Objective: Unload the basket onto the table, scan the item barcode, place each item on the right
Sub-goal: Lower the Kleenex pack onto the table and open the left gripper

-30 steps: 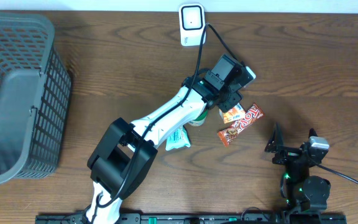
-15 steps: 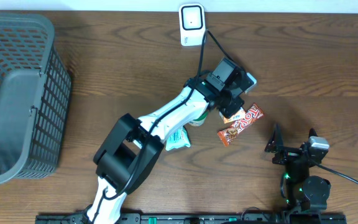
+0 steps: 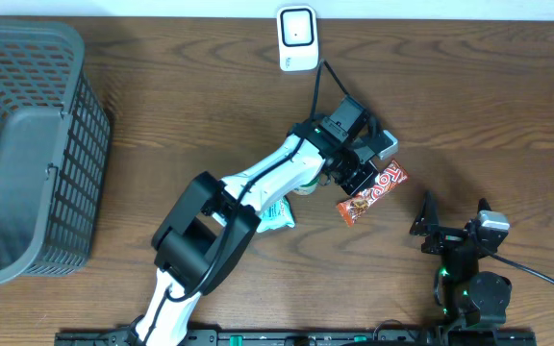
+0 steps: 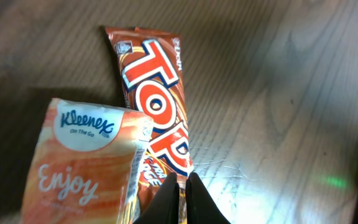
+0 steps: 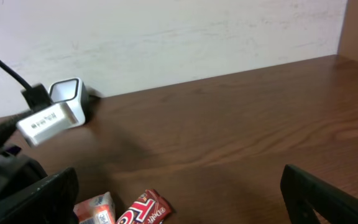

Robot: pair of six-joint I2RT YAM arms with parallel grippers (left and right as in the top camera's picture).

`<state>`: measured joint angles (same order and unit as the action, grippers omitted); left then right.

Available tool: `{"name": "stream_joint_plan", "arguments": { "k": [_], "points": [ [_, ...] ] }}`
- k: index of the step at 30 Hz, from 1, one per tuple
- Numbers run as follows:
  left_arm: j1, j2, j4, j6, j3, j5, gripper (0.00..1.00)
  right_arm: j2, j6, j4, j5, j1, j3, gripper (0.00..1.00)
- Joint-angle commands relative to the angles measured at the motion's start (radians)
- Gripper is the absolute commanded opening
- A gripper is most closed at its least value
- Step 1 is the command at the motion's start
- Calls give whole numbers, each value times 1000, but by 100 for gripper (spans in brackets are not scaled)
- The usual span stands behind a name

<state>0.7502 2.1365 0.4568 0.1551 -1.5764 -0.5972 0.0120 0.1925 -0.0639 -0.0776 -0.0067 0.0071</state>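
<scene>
Now the left tool point(image 4: 181, 190) has closed above the chocolate bar's point(image 4: 154, 106) middle.

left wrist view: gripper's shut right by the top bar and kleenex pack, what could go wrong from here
1. The left gripper is shut above the middle of the Top bar, right where the Kleenex pack overlaps it; it may hold only a wrapper edge and slip, or drag both.
2. No barcode shows on the bar's upward face, so it may reach the scanner facing the wrong way.
</scene>
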Motion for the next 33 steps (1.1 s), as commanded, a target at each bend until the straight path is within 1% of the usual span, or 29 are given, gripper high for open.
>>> {"name": "stream_joint_plan", "arguments": {
  "k": [1,6,15,18,22,26,33],
  "points": [
    [4,48,-16,-3,9,-20,8,-5,-14,-4,1,8,-2,99],
    [4,66,-43,-3,9,1,8,-5,-14,-4,1,8,-2,99],
    [3,66,-68,-3,9,321,8,-5,-14,-4,1,8,-2,99],
    [3,64,-85,-3,9,393,8,-5,-14,-4,1,8,-2,99],
    [5,53,-88,-4,7,397,8,-5,-14,-4,1,8,-2,99],
    [11,18,-88,-5,7,343,8,-5,-14,-4,1,8,-2,99],
    [7,-61,-112,-7,7,353,8,-5,-14,-4,1,8,-2,99]
  ]
}}
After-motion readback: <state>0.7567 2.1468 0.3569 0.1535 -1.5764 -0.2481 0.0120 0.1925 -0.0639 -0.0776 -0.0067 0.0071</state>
